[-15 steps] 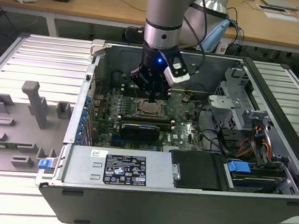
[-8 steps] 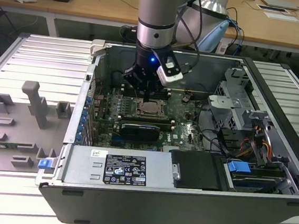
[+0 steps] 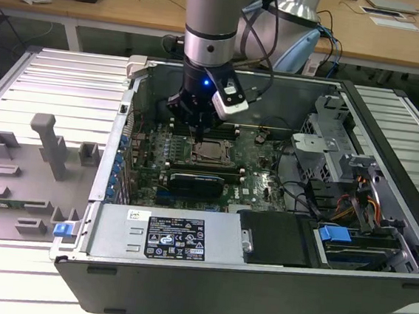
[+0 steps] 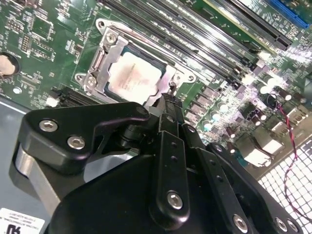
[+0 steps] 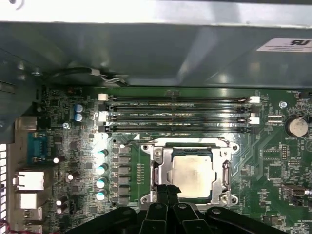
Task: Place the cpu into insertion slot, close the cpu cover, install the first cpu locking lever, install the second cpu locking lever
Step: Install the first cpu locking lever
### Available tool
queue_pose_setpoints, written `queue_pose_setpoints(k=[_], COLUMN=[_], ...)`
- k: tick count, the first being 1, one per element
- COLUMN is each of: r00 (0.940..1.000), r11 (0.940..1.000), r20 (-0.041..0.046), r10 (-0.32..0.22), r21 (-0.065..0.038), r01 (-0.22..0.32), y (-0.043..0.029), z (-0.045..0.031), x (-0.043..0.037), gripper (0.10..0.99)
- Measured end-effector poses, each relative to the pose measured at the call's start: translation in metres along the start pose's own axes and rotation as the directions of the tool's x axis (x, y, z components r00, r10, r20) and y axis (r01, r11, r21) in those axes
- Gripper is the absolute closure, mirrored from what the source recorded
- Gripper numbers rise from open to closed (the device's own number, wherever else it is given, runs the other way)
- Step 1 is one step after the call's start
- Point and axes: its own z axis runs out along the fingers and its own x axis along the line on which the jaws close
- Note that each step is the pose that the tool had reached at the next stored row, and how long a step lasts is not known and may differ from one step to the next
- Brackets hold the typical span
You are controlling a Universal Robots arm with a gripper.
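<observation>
Open dark grey metal computer case (image 3: 257, 280) lying on its side, green motherboard (image 3: 260, 169) facing up.

The cpu (image 4: 134, 78), a small flat square chip with a pale silvery-grey metal top, sits in the socket and looks level in both wrist views. The cpu cover (image 4: 109, 48), a thin silvery metal frame plate with a square opening, lies down flat around the chip. The chip top shows through its opening.

The black gripper (image 4: 169, 100) hangs straight down from the arm into the case. Its two slim fingers are pressed together with nothing between them. The tip is at the socket's edge, on the exterior view's left side of the socket. It is right at the cover frame, but contact cannot be confirmed. In the first wrist view the tip (image 5: 167, 189) meets the frame edge opposite the long black memory slots (image 5: 180, 109).

Judgement: chip placed, cover closed, work now at the locking levers. Whether either lever is latched cannot be told.

To do this step well, as I judge it:
- Bear on the thin lever wire alone, never on the chip top or the frame opening.
- Push down, then sideways under the retaining hook, in one smooth arc.
- Fingers together make a narrow pusher that can slip off, so go slowly.
- Keep clear of the row of pale-topped capacitors (image 5: 101, 168) beside the socket.
</observation>
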Motion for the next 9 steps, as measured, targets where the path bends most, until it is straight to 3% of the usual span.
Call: queue_pose_setpoints(k=[5, 9], r00=[1.0000, 1.0000], r11=[1.0000, 1.0000], r20=[0.0013, 0.0017], r10=[0.000, 0.000], r21=[0.000, 0.000], r01=[0.000, 0.000], y=[0.0001, 0.0001], z=[-0.0093, -0.0114], x=[0.0000, 0.0011], gripper=[0.980, 0.980])
